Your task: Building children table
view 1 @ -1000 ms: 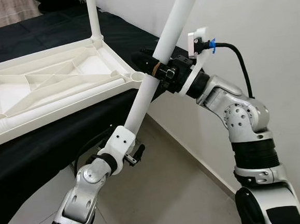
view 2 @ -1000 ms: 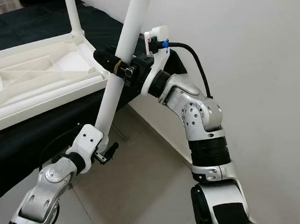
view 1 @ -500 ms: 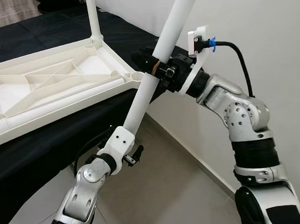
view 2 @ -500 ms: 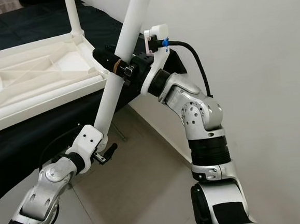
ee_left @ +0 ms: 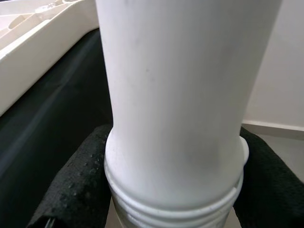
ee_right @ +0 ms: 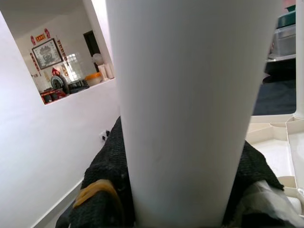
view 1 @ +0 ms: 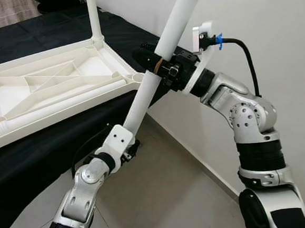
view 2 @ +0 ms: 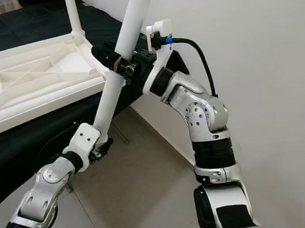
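Note:
A long white table leg (view 1: 173, 27) slants up across the scene, held by both grippers. My left gripper (view 1: 128, 145) is shut on its lower, threaded end (ee_left: 175, 95), black fingers (ee_left: 71, 180) on either side. Higher up, my right gripper (view 1: 152, 62) is shut on the leg's middle (ee_right: 190, 95), its fingers (ee_right: 107, 175) around the tube. The white tabletop (view 1: 42, 53) lies upside down just left of the grippers. One leg (view 1: 94, 15) stands upright in its far corner. Another leg (view 1: 62, 102) lies inside the frame. The near corner socket (view 1: 138, 77) is beside the held leg.
The tabletop rests on a surface covered in black cloth (view 1: 44, 149). A white wall (view 1: 272, 20) stands close on the right, behind my right arm. Pale tiled floor (view 1: 169, 197) lies below the arms.
My left gripper has shifted the leg's lower end a little up and toward the black cloth. The right gripper has edged slightly toward the tabletop corner, still holding the leg.

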Robot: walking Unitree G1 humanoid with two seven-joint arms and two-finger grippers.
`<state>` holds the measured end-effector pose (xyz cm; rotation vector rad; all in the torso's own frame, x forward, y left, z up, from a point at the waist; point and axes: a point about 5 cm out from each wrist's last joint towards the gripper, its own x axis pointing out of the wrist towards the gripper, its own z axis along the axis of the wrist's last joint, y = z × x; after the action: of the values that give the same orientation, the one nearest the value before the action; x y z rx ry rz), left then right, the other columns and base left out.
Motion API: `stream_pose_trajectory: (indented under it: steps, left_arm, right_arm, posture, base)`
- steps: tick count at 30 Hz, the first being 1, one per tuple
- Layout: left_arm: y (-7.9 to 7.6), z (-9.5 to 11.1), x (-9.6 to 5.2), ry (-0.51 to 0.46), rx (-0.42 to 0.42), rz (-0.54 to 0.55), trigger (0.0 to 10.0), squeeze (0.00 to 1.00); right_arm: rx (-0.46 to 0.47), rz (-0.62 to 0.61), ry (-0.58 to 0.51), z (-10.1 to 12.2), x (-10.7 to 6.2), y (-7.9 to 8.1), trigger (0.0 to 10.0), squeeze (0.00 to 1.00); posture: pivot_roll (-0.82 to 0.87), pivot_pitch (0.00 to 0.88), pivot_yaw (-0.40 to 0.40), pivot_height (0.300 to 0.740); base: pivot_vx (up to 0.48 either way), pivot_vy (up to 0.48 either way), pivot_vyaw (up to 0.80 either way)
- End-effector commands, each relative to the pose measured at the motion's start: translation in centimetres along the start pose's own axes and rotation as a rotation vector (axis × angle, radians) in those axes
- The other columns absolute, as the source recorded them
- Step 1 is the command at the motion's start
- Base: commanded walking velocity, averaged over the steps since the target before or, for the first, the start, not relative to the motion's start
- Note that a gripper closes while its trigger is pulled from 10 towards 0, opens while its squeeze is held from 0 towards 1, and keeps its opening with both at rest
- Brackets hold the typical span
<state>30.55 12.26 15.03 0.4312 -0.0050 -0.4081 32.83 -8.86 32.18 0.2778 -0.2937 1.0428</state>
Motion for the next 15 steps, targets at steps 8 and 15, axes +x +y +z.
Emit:
stream_pose_trajectory:
  steps: [8, 15]
  left_arm:
    - [0.8, 2.0, -0.5, -0.088, 0.073, 0.097, 10.0, 0.00]
    - [1.5, 3.0, -0.5, -0.128, 0.125, 0.128, 10.0, 0.00]
  right_arm:
    - [0.003, -0.032, 0.006, -0.8, -0.4, 0.0, 10.0, 0.00]
    - [0.013, -0.050, 0.009, -1.6, -0.5, 0.2, 10.0, 0.00]
  posture:
    - [0.07, 0.162, -0.110, 0.740]
    - [0.07, 0.150, -0.106, 0.740]
  base:
    - [0.000, 0.000, 0.00]
    - [0.000, 0.000, 0.00]
